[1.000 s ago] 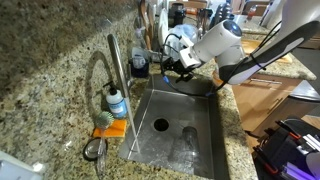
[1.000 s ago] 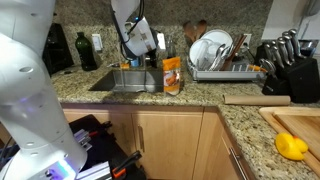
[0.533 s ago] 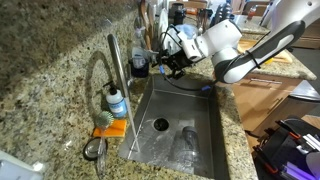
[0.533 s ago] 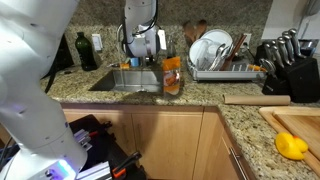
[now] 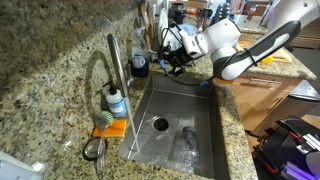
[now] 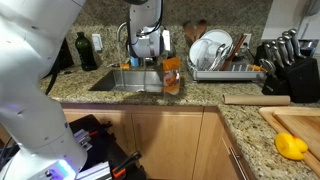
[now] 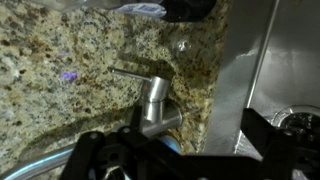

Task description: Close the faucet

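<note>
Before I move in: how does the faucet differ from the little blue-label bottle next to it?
The faucet is much taller than the bottle, rising well above its cap. The faucet is brushed silver metal; the bottle is clear with a blue label. The faucet is a thin straight tube with a curved arch, while the bottle is short and squat. Both stand upright beside the sink, on the same side.

The arm (image 5: 225,40) reaches out low, its gripper (image 5: 168,62) with fingers (image 7: 278,140) spread apart.
</note>
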{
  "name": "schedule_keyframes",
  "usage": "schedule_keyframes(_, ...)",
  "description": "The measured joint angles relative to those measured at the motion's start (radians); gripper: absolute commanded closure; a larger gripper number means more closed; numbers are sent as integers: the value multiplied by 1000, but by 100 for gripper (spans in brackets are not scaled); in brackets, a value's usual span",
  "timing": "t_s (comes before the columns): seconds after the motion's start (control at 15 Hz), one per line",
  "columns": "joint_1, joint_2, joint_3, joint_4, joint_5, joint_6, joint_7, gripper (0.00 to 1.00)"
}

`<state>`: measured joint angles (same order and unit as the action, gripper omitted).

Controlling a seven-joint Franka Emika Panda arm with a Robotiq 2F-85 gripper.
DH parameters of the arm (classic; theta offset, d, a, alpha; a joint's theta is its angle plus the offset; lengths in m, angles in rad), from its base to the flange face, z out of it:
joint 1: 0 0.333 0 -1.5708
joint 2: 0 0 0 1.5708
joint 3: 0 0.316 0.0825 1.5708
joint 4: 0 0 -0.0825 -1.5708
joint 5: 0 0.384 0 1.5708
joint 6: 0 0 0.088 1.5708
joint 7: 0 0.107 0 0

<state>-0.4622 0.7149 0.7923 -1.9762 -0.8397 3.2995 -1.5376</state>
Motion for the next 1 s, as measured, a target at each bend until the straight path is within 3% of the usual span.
schedule_keyframes(0.2, 148, 31, -150, 133, 56, -5, 9, 0)
schedule_keyframes(0.33, 219, 104, -199, 241, 91, -29, 15, 0)
schedule_keyframes(0.4, 218, 159, -169, 286, 98, -70, 15, 0)
schedule_keyframes(0.53, 172, 288, -37, 354, 108, -172, -14, 0)
schedule_keyframes(0.6, 166, 321, -12, 371, 106, -180, -26, 0)
schedule_keyframes(1.0, 177, 317, -28, 374, 98, -160, -23, 0)
